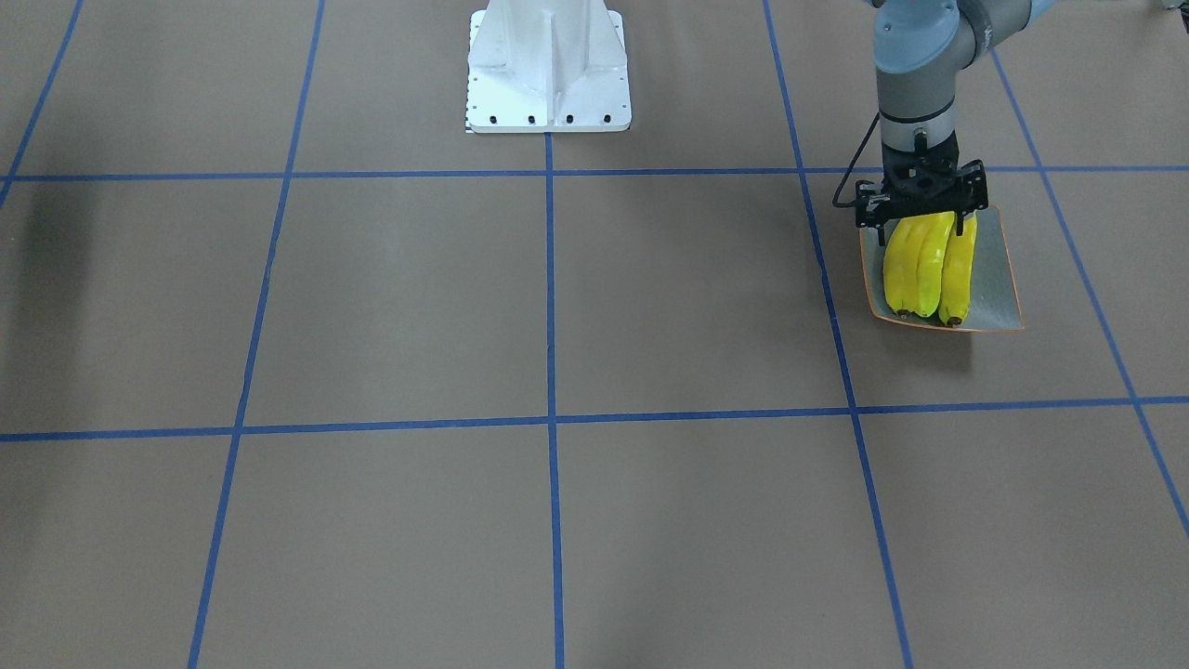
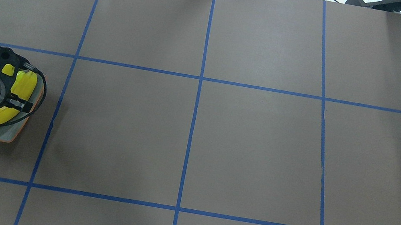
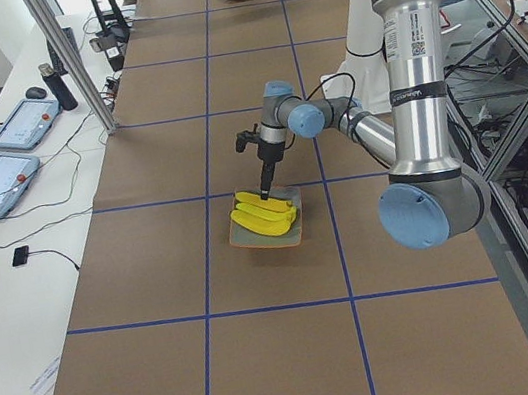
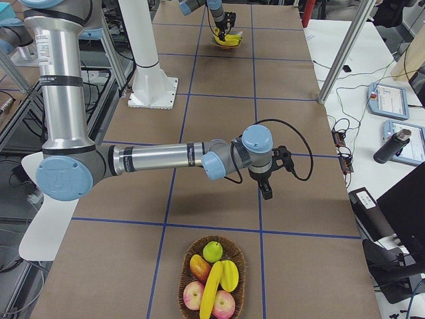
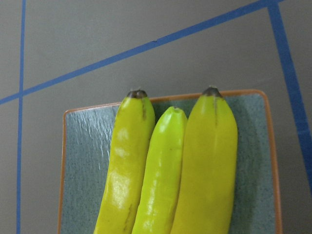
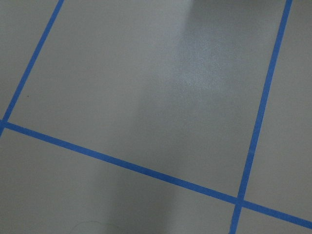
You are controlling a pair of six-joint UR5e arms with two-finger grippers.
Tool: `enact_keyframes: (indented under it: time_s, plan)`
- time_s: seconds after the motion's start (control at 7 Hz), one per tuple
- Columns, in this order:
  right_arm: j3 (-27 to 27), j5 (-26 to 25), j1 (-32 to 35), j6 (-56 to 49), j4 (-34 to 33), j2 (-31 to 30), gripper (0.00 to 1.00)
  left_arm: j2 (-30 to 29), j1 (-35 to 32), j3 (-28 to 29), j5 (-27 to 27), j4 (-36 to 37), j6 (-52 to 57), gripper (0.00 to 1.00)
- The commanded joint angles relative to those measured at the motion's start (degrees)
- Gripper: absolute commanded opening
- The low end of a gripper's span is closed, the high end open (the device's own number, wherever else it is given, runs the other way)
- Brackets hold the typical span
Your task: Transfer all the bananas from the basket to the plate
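- bananas (image 5: 165,170): three side by side on plate (image 5: 83,161); fourth banana (image 4: 211,289) in basket (image 4: 180,282)
- left gripper (image 1: 920,218): over plate, jaws open
- right gripper (image 4: 267,191): over table (image 4: 219,119), jaws open

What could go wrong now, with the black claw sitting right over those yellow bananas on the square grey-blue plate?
The left gripper hangs above the three bright yellow bananas on the square grey-blue, orange-rimmed plate; dipping down, it might drag one off. A fourth yellow banana lies in the woven brown basket between round fruit, so grasping it may knock those about.
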Motion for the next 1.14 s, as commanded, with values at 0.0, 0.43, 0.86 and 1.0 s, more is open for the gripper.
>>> enact_keyframes:
  time_s: [0.0,0.43,0.86,1.0]
  plan:
    - [0.1,0.2,1.4,-1.7,0.4,-2.7,1.00,-3.9,-4.5,-5.5,-7.4,0.0,3.0,1.00]
    - [-1.1,-1.2,7.2,-20.4,0.5,-10.0,1.00,-7.2,-4.7,-5.7,-8.6,0.0,2.3,1.00]
    - [-10.0,-2.7,10.6,-46.0,0.8,-9.6,1.00,-7.7,-4.7,-5.8,-8.6,0.0,2.1,1.00]
    - [-10.2,-6.5,10.6,-51.7,0.9,-10.3,1.00,-7.7,-4.7,-5.8,-8.6,0.0,2.0,1.00]
